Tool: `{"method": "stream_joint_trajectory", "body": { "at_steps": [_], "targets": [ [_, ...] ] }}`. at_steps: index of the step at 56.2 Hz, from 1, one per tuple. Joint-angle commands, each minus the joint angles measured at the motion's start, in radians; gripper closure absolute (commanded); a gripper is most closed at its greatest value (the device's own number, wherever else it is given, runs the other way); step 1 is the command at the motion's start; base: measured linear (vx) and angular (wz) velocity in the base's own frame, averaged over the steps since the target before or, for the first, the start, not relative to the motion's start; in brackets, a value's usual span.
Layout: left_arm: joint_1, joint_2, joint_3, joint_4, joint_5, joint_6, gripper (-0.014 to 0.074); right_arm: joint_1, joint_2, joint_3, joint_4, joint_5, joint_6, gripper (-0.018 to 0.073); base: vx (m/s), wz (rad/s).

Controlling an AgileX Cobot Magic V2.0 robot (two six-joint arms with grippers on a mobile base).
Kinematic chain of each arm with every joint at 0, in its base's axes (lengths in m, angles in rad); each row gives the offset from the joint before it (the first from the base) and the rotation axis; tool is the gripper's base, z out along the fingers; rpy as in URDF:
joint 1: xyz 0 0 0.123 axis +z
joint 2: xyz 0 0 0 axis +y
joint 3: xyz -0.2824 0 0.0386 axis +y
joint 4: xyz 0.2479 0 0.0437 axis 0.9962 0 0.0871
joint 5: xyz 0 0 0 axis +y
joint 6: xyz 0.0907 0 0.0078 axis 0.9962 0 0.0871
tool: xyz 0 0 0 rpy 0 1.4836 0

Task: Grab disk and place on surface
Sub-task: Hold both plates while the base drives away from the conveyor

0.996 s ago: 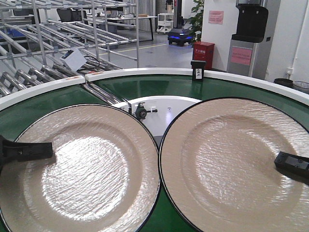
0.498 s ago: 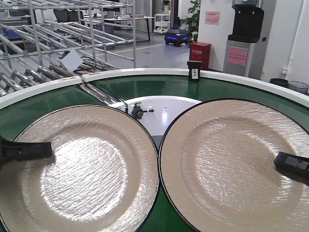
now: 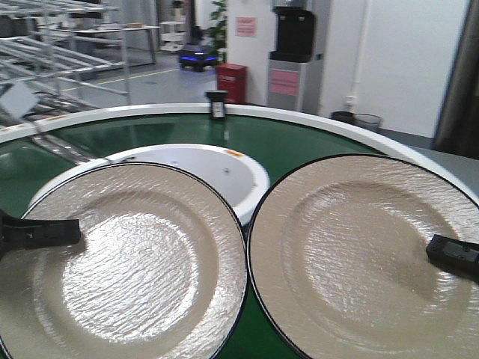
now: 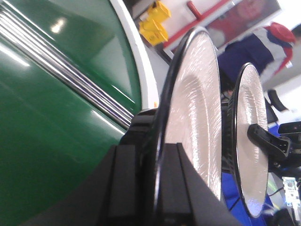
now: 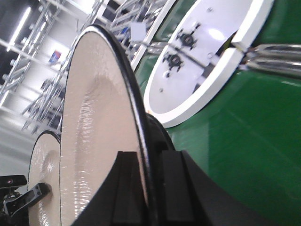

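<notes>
L gripper [image 4: 149, 155]: bottom centre of the L wrist view. Black fingers [image 4: 123, 188] clamped either side of a disk rim, so it's narrow w/ the plate pinched between.
R gripper [image 5: 146, 162]: bottom centre of the R wrist view. Same story, two black fingers [image 5: 173, 188] nipped onto the rim of the other plate.
Left disk [image 3: 127, 262]: lower left of the front view. Big beige plate w/ a thin black rim and a rippled, glossy face. One black finger lies on its left edge.
Right disk [image 3: 352, 254]: lower right of the front view, same make. A black finger lies on its right edge.
Disks together: side by side, both upright on edge, rims just beside each other at the frame's lower middle. Can't tell if they touch.
Green belt [image 3: 314, 142]: shows under and behind both plates and curves across mid-frame. Can't tell the gap under the plates.
White hub [image 3: 217, 168]: round, inside the belt ring, centre-left. Part hidden by the left disk.
White outer rim [image 3: 359, 131]: runs round the far side of the belt.
Black box [image 3: 217, 105]: stands upright on that rim, upper centre.
Bkgd, top centre: red cabinet [image 3: 231, 81], then a dark-topped dispenser [image 3: 292, 52] just right of it by the white wall.
Blue-lit cart [image 3: 196, 56]: on the floor, left of the cabinet.
Metal racks [image 3: 52, 45]: upper left, blurred.
</notes>
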Motion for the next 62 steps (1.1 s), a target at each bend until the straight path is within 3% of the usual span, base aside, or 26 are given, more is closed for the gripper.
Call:
{"method": "stream_joint_trajectory", "body": {
  "at_steps": [1,62],
  "targets": [
    [-0.004,-0.030,-0.034,-0.147,0.033,-0.017,0.0604,-0.008,-0.019,-0.035,0.123,0.010,0.008,0.0568,-0.14,-0.55],
    [-0.004,-0.030,-0.034,-0.147,0.033,-0.017,0.0604,-0.008,-0.019,-0.035,0.123,0.010,0.008,0.0568,-0.11,-0.47]
  ]
}}
